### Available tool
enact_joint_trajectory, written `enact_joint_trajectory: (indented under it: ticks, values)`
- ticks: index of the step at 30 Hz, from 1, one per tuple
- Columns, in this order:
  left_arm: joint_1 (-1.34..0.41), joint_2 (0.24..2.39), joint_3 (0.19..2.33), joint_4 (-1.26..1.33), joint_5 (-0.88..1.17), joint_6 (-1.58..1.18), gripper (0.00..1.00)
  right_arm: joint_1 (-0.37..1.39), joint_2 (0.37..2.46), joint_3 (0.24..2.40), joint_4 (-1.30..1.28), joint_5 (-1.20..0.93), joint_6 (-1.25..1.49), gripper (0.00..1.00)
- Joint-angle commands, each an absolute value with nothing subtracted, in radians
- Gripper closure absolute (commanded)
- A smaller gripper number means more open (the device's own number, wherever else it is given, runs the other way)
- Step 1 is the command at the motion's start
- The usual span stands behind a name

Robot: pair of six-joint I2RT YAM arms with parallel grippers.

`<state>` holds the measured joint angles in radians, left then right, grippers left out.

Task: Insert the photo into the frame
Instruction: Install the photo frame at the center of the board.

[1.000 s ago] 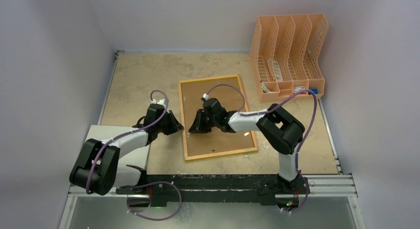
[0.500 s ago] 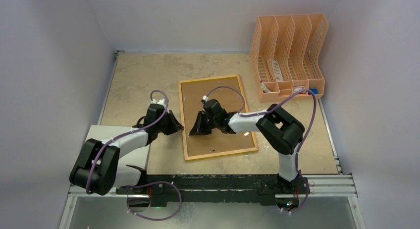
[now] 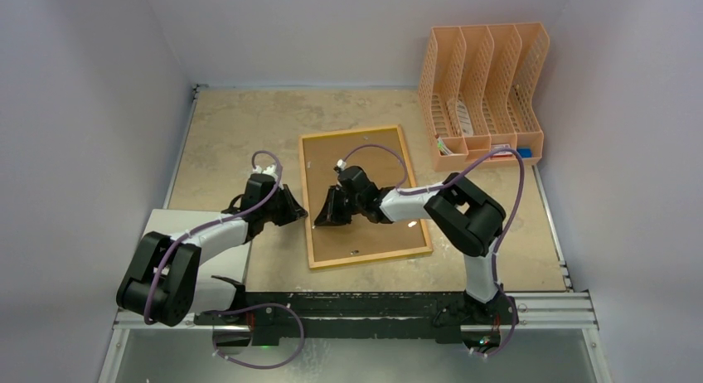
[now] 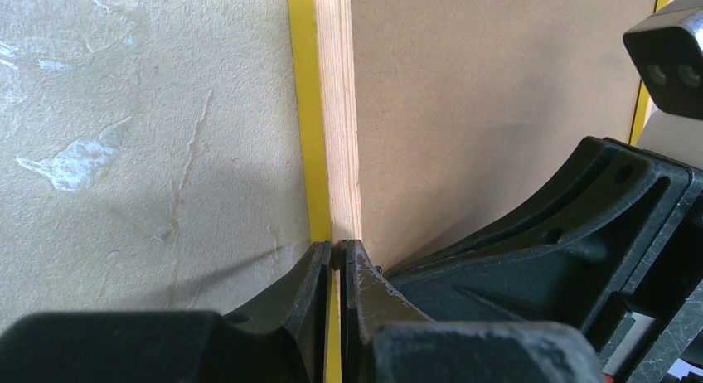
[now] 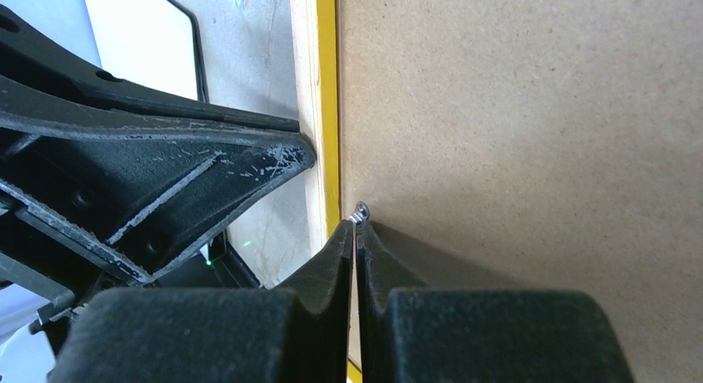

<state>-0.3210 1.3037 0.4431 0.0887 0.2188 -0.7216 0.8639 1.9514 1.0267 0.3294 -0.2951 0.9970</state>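
Note:
The frame (image 3: 312, 234) lies face down mid-table, its light wood back up and its yellow edge showing. A brown backing board (image 3: 365, 192) fills it. My left gripper (image 3: 300, 213) is shut on the frame's left rail (image 4: 336, 151), its fingertips (image 4: 319, 263) pinching the wood and yellow edge. My right gripper (image 3: 321, 220) is over the board's left edge, shut on a small metal tab (image 5: 361, 209) beside the rail (image 5: 315, 109). The photo is not visible in any view.
A peach file rack (image 3: 481, 93) stands at the back right. A blank white panel (image 3: 178, 225) lies at the near left under my left arm. The two grippers sit almost touching at the frame's left edge.
My right gripper has crept a little to the left, toward the frame's left rail. The left gripper and the frame have not moved.

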Motion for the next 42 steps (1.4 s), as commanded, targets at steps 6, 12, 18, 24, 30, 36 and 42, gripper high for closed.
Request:
enact_joint_trajectory:
  ticks: [6,12,18,24,30,36,42]
  values:
    - [-0.326,1.338,0.403,0.065,0.212,-0.704,1.00,0.870,2.009,1.062,0.386,-0.304,1.010,0.95]
    - [-0.326,1.338,0.402,0.069,0.216,-0.707,1.00,0.875,2.016,1.054,0.414,-0.313,1.025,0.95]
    - [-0.327,1.332,0.398,0.071,0.215,-0.716,1.00,0.875,2.017,1.046,0.447,-0.296,1.024,0.94]
    - [-0.327,1.317,0.386,0.096,0.243,-0.753,1.00,0.885,2.024,1.027,0.491,-0.259,1.040,0.94]
    - [-0.326,1.320,0.369,0.144,0.283,-0.813,1.00,0.912,1.996,0.994,0.556,-0.199,1.047,0.95]
    - [-0.325,1.292,0.379,0.135,0.274,-0.835,1.00,0.913,1.838,0.897,0.558,-0.102,1.061,0.94]
    - [-0.325,1.272,0.409,0.115,0.237,-0.821,0.80,0.887,1.702,0.902,0.397,0.025,1.032,0.77]
